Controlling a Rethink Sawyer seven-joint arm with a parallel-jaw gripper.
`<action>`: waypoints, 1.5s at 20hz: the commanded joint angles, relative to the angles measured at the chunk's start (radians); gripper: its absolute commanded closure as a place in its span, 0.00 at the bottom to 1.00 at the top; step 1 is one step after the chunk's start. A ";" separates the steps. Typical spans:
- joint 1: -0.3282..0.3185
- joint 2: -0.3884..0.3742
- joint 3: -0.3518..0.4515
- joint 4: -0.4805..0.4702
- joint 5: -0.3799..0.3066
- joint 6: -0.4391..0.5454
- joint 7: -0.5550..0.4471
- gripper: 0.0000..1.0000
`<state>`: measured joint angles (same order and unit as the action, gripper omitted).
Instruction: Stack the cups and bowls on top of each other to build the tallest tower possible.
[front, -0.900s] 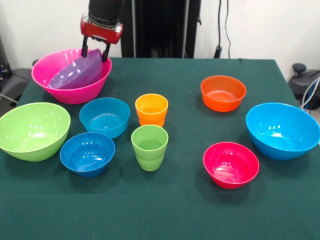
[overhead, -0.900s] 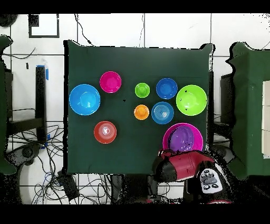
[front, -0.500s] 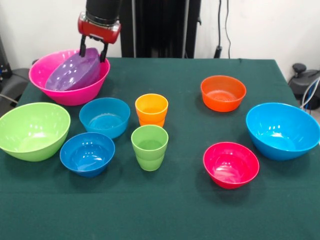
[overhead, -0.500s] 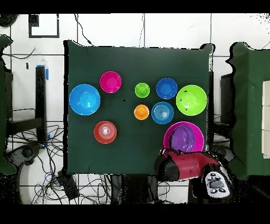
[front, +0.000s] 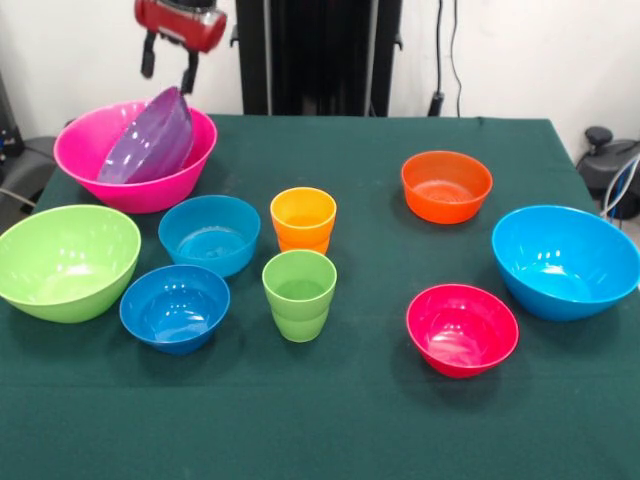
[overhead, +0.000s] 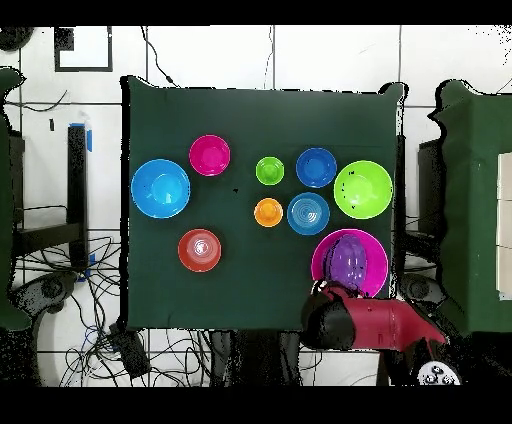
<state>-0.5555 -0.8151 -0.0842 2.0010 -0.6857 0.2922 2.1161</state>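
The big pink bowl (front: 120, 195) stands at the back left, and a purple bowl (front: 150, 140) leans tilted inside it. My gripper (front: 167, 68) hangs open just above the purple bowl's raised rim, holding nothing. From overhead the purple bowl (overhead: 348, 260) lies inside the pink bowl (overhead: 378, 262), and the red arm (overhead: 345, 322) sits right below them. The orange cup (front: 303, 220) and the lime green cup (front: 299, 293) stand upright, close together, at the table's middle.
On the left stand a lime green bowl (front: 65, 260), a teal bowl (front: 208, 232) and a dark blue bowl (front: 174, 305). On the right are an orange bowl (front: 446, 185), a large sky blue bowl (front: 565, 260) and a red-pink bowl (front: 462, 328).
The gripper let go of the purple bowl and rose up and away. The purple bowl stays leaning in the pink bowl, tilted more steeply.
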 joint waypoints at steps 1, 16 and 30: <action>0.004 -0.206 0.152 0.112 0.122 0.241 -0.167 0.00; 0.010 -0.290 0.201 0.138 0.195 0.378 -0.161 0.00; 0.014 -0.196 0.203 0.147 0.129 0.203 -0.050 0.00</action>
<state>-0.5562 -1.1091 0.0233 2.0577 -0.5149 0.6069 2.1161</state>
